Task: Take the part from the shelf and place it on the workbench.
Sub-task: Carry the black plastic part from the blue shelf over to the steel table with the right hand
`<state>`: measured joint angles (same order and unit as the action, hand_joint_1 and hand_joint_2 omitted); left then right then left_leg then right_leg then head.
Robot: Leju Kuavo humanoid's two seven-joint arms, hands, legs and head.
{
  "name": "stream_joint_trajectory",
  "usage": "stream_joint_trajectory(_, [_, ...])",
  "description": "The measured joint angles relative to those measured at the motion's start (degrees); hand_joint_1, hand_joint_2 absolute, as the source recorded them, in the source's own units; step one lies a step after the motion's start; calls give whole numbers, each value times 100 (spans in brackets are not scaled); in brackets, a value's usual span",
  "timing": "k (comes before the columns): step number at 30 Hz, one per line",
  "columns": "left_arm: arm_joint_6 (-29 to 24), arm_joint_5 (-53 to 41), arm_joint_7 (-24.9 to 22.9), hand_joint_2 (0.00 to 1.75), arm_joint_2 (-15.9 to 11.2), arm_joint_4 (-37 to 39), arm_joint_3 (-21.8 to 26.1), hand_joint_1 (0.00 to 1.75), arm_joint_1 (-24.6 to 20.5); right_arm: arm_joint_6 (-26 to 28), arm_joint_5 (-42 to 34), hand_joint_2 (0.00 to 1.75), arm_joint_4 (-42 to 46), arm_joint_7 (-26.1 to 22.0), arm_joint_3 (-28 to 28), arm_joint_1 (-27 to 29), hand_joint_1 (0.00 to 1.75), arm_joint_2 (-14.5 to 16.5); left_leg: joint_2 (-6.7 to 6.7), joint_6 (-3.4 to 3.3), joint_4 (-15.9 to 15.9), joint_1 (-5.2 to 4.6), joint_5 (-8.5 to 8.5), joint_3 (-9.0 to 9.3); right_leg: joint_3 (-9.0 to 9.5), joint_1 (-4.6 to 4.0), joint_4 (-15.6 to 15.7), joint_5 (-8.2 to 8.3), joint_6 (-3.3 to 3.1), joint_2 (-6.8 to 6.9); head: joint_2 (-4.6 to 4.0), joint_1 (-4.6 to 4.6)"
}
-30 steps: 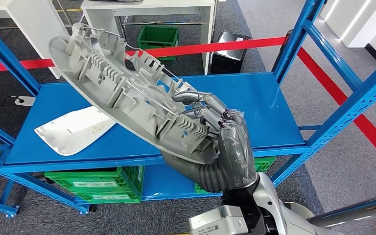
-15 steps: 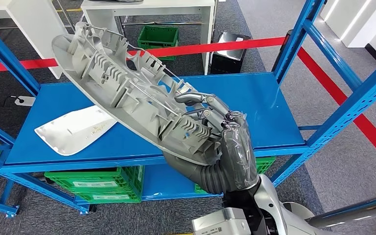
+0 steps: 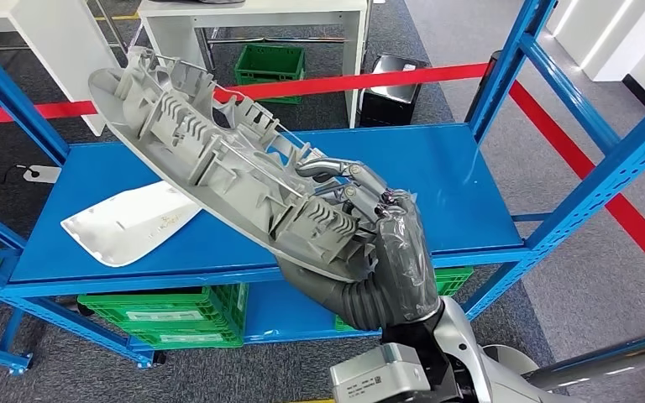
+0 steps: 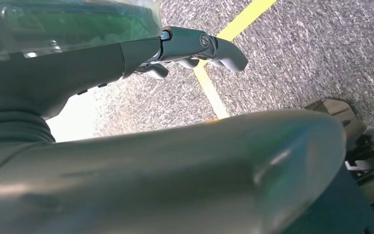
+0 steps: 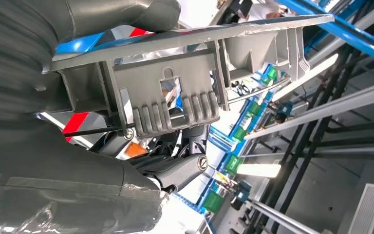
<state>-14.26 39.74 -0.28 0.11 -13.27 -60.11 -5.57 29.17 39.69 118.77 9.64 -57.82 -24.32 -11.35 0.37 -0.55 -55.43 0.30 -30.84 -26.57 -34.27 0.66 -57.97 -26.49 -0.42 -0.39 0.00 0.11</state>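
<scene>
Gripping grey part (image 3: 218,159), right hand (image 3: 378,252) clamped on edge; left hand (image 4: 185,46) empty, fingers apart.

Grey carpet floor (image 3: 487,59), red floor tape (image 3: 437,74), white tables (image 3: 260,13), green crates (image 3: 168,315) underneath.

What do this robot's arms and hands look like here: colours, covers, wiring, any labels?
The right hand has a dark grey palm under clear, shiny film, a grey ribbed wrist cover and silver-grey jointed fingers with thin coloured wires at their base. Behind it sit a silver forearm and a pale box with a small label. The left hand shows grey fingers with a bolt at a joint and the same ribbed cover.
</scene>
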Motion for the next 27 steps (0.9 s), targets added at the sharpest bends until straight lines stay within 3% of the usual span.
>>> stream_joint_trajectory(2, [11,15,9,175,5,1,41,0,-1,-11,-24,175,7,0,3,-9,175,-13,-20,-38,99,43,85,52,-126,5,-294,-231,44,5,0,31])
stream_joint_trajectory(4, [31,17,10,175,8,2,74,0,5,-21,-52,175,7,0,3,-9,175,-31,-27,-49,86,49,101,21,-430,29,-982,-575,86,7,0,79])
stream_joint_trajectory(5, [41,17,10,175,9,2,83,0,9,-27,-65,175,6,0,3,-3,175,-42,-27,-47,65,54,95,6,-568,43,-1284,-656,107,8,0,95])
stream_joint_trajectory(6, [49,17,10,175,10,2,87,0,13,-32,-80,175,5,0,2,1,175,-54,-27,-37,41,60,82,-6,-633,56,-1417,-625,126,10,0,106])
stream_joint_trajectory(7, [58,17,10,175,11,2,90,0,15,-37,-92,175,5,0,2,2,175,-65,-26,-20,10,71,61,-15,-608,69,-1349,-488,142,13,0,116])
stream_joint_trajectory(8, [64,16,10,175,13,2,91,0,16,-39,-108,175,5,-1,1,1,175,-72,-23,8,-32,86,28,-19,-492,82,-1085,-275,157,20,0,126])
stream_joint_trajectory(10, [70,15,11,175,13,5,93,0,12,-39,-137,175,7,-4,0,1,175,-78,-16,93,-138,105,-56,-64,-234,81,-532,-30,157,25,0,159])
stream_joint_trajectory(13, [65,14,12,175,13,14,94,0,3,-43,-155,175,19,-10,2,2,175,-84,-12,207,-253,84,-111,-164,-166,56,-330,-75,30,4,0,182])
stream_joint_trajectory(16, [62,11,11,175,11,20,94,0,3,-49,-157,175,22,-17,4,0,175,-87,-18,289,-399,95,-255,-239,-206,69,-285,-94,-111,6,0,107])
stream_joint_trajectory(19, [61,8,12,175,11,22,94,0,2,-61,-188,175,22,-26,7,-3,175,-89,-22,307,-1288,95,-773,-595,-235,40,-270,-53,-188,20,0,-3])
stream_joint_trajectory(21, [61,8,11,175,12,22,94,0,6,-73,-235,175,22,-35,6,-2,175,-90,-21,275,-1795,86,-904,-792,-268,-5,-271,-23,-230,22,0,-41])
stream_joint_trajectory(22, [61,8,10,175,13,22,94,0,6,-78,-256,175,22,-41,5,-1,175,-90,-21,241,-1775,74,-809,-773,-286,-30,-272,-5,-248,19,0,-49])
stream_joint_trajectory(24, [57,8,10,175,12,22,94,0,0,-84,-278,175,22,-55,5,-1,175,-91,-19,135,-1184,26,-431,-478,-309,-69,-273,34,-264,9,0,-61])
stream_joint_trajectory(26, [48,8,11,175,-1,25,94,0,-12,-86,-292,175,23,-72,8,-3,175,-91,-16,30,-543,-32,-206,-168,-330,-89,-266,91,-230,5,0,-54])
stream_joint_trajectory(27, [43,8,11,175,-5,27,94,0,-15,-87,-301,175,24,-79,9,-4,175,-91,-14,-1,-381,-58,-169,-109,-340,-83,-254,129,-200,7,0,-51])
